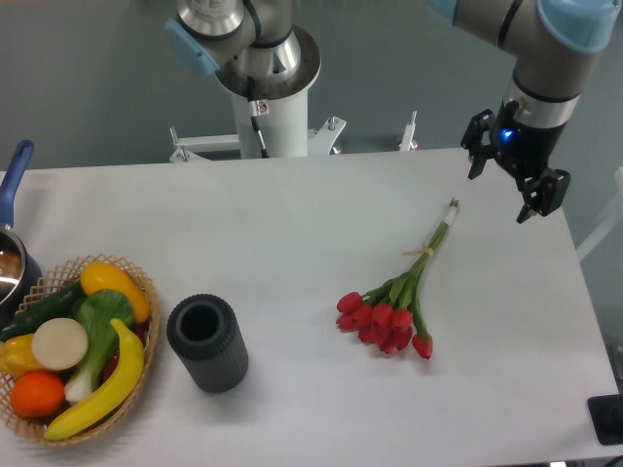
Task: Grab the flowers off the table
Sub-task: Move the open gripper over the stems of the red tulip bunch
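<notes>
Red tulip bunch on white table; gripper poised above, upper right.

Flowers (394,313) lie right of centre on the table (292,224), blooms lower left, banded pale stems running to upper right; gripper (504,187) hangs above the table's right edge, fingers spread, holding nothing, clear of the stem tips; dark ribbed cylinder vase (206,342) lower left; wicker basket (141,292) of produce at far left; blue-handled pot (14,195) at left edge.

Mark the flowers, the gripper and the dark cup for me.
flowers (389,316), fixed camera, on the red blooms.
gripper (501,195), fixed camera, midway between the fingertips.
dark cup (216,362), fixed camera, on its ribbed side.
</notes>
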Action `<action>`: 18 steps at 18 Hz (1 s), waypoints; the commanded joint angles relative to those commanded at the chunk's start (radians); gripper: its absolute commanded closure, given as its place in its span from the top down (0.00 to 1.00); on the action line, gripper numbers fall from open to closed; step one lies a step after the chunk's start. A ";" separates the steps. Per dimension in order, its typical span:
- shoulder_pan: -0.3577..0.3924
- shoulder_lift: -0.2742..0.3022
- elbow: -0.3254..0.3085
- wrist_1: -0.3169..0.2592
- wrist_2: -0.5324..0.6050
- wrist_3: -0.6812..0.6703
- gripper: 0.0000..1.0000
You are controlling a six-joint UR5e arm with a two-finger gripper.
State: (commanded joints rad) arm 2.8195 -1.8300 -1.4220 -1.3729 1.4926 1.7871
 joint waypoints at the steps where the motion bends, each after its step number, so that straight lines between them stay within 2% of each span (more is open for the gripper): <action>1: -0.002 -0.002 -0.003 0.005 0.002 0.000 1.00; 6: -0.014 -0.023 -0.011 0.017 0.003 -0.006 1.00; 8: -0.014 -0.017 -0.037 0.020 -0.009 -0.034 1.00; 10: -0.017 -0.006 -0.041 0.020 -0.031 -0.070 1.00; 13: -0.026 0.044 -0.066 0.021 -0.109 -0.161 1.00; 16: -0.061 0.052 -0.115 0.101 -0.144 -0.215 1.00; 18: -0.078 0.046 -0.132 0.120 -0.156 -0.221 1.00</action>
State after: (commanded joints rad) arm 2.7413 -1.7840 -1.5539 -1.2533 1.3361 1.5662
